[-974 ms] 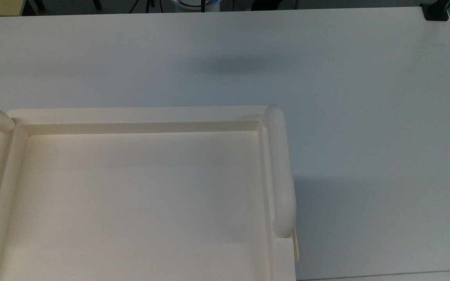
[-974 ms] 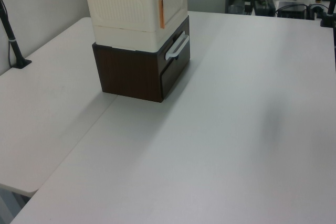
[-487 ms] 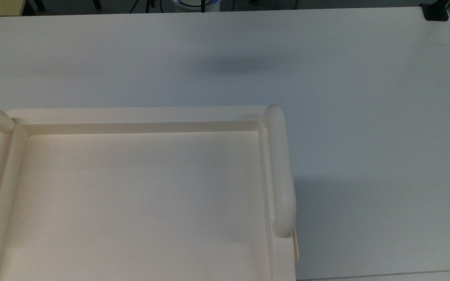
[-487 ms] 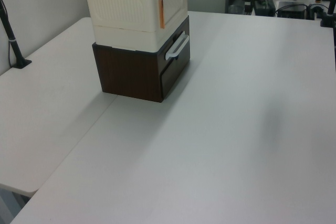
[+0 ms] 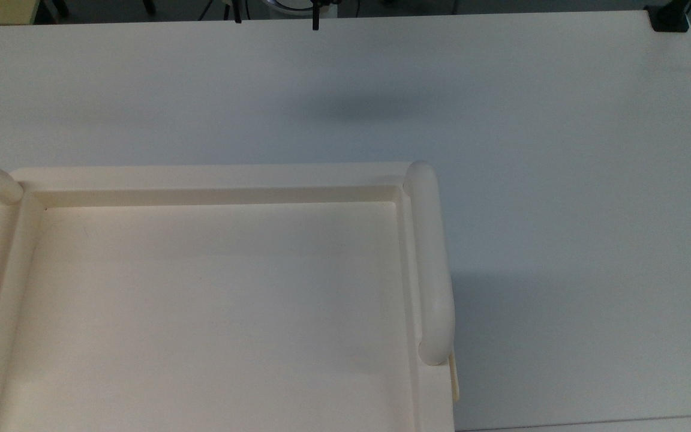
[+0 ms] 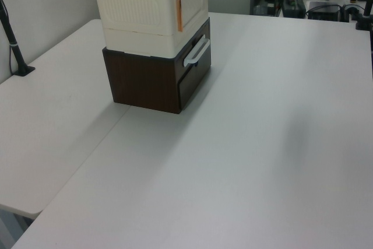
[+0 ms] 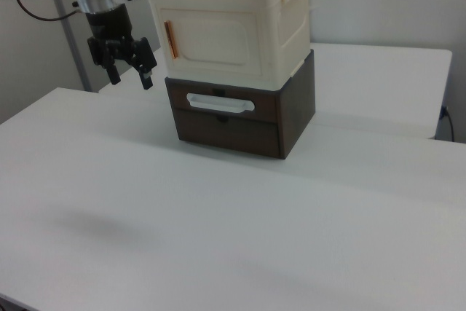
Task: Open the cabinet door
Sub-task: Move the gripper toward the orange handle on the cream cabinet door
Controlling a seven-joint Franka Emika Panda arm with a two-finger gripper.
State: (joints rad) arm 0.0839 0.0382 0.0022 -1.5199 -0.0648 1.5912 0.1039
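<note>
- Approach is judged to be the step in hand: the black two-finger gripper (image 7: 123, 65) on the white arm is seen in the right view hanging in the air, fingers spread apart and holding nothing, just off the cabinet's front corner on the right view's left.
- The large cream box cabinet (image 7: 233, 23) is stacked on a dark brown wooden drawer unit (image 7: 244, 118) with a pale bar handle (image 7: 220, 103), and the stack stands on the white bench (image 7: 218, 231) toward its far edge in the right view.
- The flat cream cabinet door (image 7: 212, 40) covers the front face and appears shut; an orange strip (image 7: 170, 40) runs upright along the door's edge on the right view's left.
- The door's long axis is judged horizontal, its face turned toward the bench's open middle.
- The pull would best be taken at the orange-strip edge, assuming the hinge lies opposite, which cannot be confirmed.
- An arc should be followed rather than a straight tug, lest the stack be dragged or tipped.
</note>
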